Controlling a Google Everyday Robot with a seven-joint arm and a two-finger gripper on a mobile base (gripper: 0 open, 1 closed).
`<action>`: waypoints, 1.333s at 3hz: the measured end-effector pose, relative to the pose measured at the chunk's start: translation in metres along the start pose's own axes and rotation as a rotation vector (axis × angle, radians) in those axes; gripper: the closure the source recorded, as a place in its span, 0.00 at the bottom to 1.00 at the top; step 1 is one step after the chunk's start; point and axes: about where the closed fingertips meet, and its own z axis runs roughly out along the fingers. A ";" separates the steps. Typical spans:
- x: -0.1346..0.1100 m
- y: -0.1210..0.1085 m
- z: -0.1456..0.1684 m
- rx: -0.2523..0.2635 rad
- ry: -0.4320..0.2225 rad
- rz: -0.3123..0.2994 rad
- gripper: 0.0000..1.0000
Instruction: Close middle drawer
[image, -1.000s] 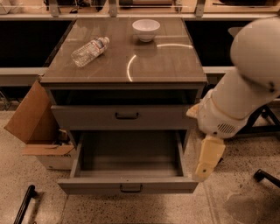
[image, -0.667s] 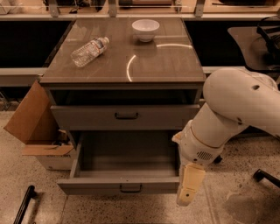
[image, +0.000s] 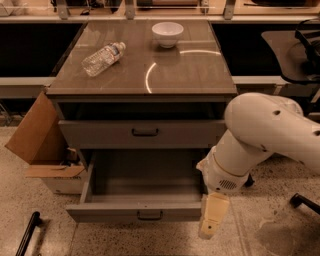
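The middle drawer (image: 135, 212) is pulled far out of the grey cabinet. Its deep box is empty and its low flat front carries a small dark bar handle (image: 149, 216). My gripper (image: 208, 230) hangs pointing down from the white arm (image: 260, 140). It sits just right of the drawer's front right corner, at about the height of the drawer front. The taller drawer above (image: 145, 133) stands out a little from the cabinet. The lowest drawer is hidden under the open one.
A clear plastic bottle (image: 102, 58) lies on the cabinet top (image: 190, 75) and a white bowl (image: 167, 33) stands behind it. An open cardboard box (image: 40, 145) sits on the floor at the left. A chair base (image: 305, 202) is at the right.
My arm has swung left and down. The gripper has dropped from beside the drawer's right side to its front right corner. The drawer has not moved.
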 end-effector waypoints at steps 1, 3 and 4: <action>0.025 -0.003 0.058 -0.022 0.028 0.056 0.19; 0.071 -0.010 0.190 -0.049 0.018 0.150 0.73; 0.079 -0.021 0.250 -0.087 0.027 0.167 0.96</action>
